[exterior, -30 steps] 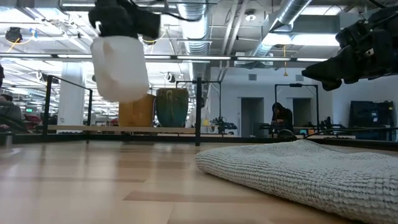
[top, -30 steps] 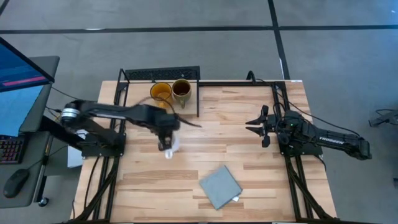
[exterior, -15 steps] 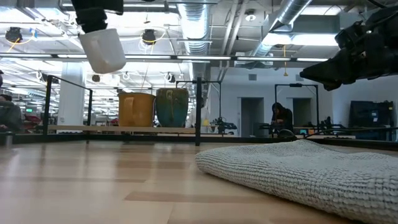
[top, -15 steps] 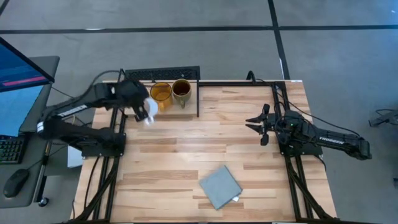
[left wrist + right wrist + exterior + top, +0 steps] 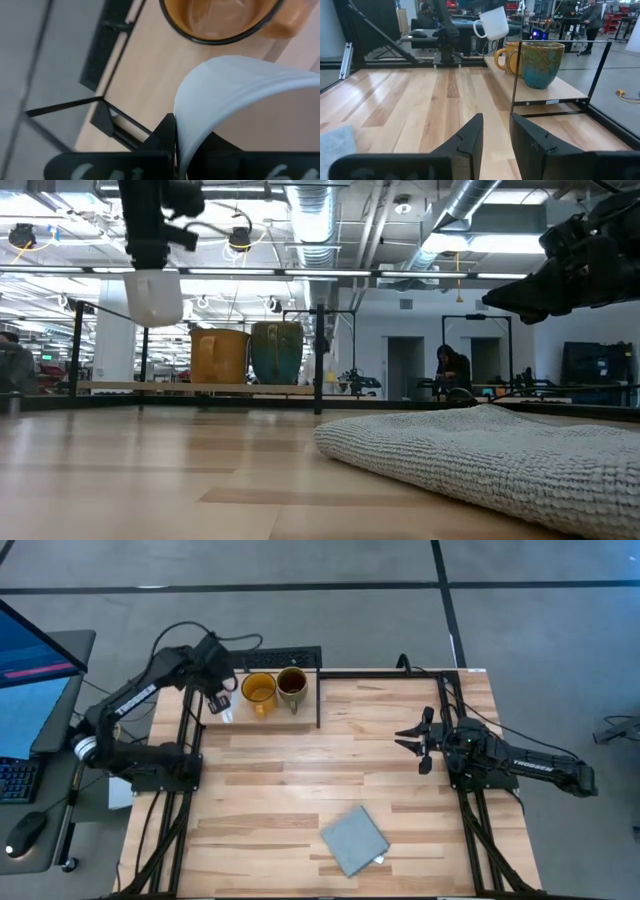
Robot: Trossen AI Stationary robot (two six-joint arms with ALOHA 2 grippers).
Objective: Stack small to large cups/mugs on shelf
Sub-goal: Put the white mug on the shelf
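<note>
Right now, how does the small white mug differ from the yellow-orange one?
The small white mug hangs in the air, held by the left gripper; the yellow-orange mug stands on the low wooden shelf. The white one is tilted, the yellow-orange upright. Both have handles.

Left gripper (image 5: pixel 216 700): its fingers partly cover the white mug (image 5: pixel 224 712) in the high view, and in the left wrist view that mug (image 5: pixel 250 110) fills the foreground, cut off by the picture's edges — the contact between fingers and mug wall cannot be inspected.

Yellow-orange mug (image 5: pixel 220 20): only part of the rim, inside and handle shows in the left wrist view; the rest is cropped.

Olive-brown mug (image 5: pixel 277 352): its handle cannot be made out in the low view.

Grey cloth (image 5: pixel 500 455): runs off the low view's edge, blurred.

Right gripper (image 5: pixel 560 275): partly cropped in the low view.

Person (image 5: pixel 450 372) in the room behind: too small for detail.
</note>
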